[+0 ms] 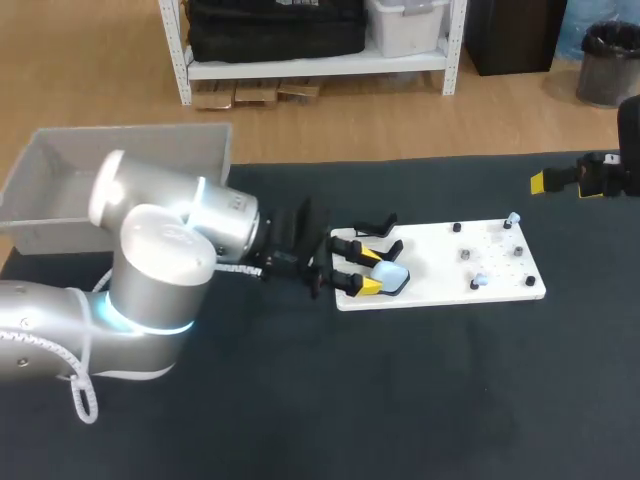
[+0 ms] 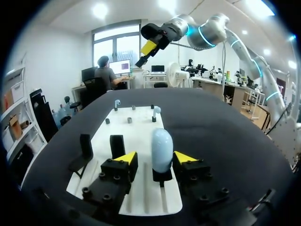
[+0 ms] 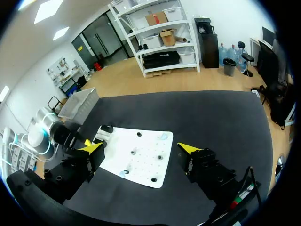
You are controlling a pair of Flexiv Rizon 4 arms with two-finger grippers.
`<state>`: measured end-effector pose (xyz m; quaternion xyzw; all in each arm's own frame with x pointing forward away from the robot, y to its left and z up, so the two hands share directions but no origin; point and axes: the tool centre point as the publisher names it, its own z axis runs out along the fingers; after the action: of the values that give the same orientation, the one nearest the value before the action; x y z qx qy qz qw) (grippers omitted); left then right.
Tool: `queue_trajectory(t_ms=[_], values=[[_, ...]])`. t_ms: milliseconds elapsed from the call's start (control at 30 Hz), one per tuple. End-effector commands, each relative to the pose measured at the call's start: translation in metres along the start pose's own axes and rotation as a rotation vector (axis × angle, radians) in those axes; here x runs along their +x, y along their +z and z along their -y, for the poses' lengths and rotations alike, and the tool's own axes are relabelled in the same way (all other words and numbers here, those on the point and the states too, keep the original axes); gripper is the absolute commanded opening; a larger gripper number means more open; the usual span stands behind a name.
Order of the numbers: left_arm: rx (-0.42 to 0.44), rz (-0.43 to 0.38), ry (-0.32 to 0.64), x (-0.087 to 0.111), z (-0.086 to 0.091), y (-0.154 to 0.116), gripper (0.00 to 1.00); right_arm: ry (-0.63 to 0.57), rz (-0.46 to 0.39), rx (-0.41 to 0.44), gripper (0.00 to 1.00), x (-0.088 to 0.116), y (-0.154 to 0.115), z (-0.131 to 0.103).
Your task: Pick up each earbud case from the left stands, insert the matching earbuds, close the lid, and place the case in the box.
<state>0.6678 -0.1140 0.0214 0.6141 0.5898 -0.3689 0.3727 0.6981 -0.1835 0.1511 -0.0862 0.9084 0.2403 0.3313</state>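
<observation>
A pale blue earbud case [image 1: 393, 272] [image 2: 162, 149] stands upright on a black stand at the near end of the white board [image 1: 440, 262] [image 2: 141, 134] [image 3: 141, 162]. My left gripper [image 1: 371, 272] [image 2: 155, 158] straddles it, open. The case is close against one yellow fingertip [image 2: 184, 157], with a gap to the other. Small pale blue earbuds [image 1: 513, 218] [image 2: 156, 109] sit on pegs at the board's far end. My right gripper [image 1: 560, 181] [image 3: 141, 149] hangs open and empty, high over the table's far right, and its yellow tips [image 2: 149, 46] show beyond the board.
Two empty black stands [image 1: 375, 225] [image 2: 117, 145] are on the board beside the case. A grey open box [image 1: 120, 175] [image 3: 84, 100] sits at the table's back left. The board carries several small dark pegs [image 1: 465, 255].
</observation>
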Motion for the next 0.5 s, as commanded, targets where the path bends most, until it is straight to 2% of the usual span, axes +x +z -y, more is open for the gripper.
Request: queue_trajectory(t_ms=[33, 500], values=[[-0.003, 0.004, 0.001, 0.0006, -0.0024, 0.0049, 0.46, -0.001, -0.001, -0.006, 1.00, -0.0004, 0.0004, 0.0015], [0.008, 0.004, 0.000, 0.0012, -0.0027, 0.0088, 0.44, -0.001, -0.001, -0.006, 1.00, -0.0004, 0.0004, 0.0015]])
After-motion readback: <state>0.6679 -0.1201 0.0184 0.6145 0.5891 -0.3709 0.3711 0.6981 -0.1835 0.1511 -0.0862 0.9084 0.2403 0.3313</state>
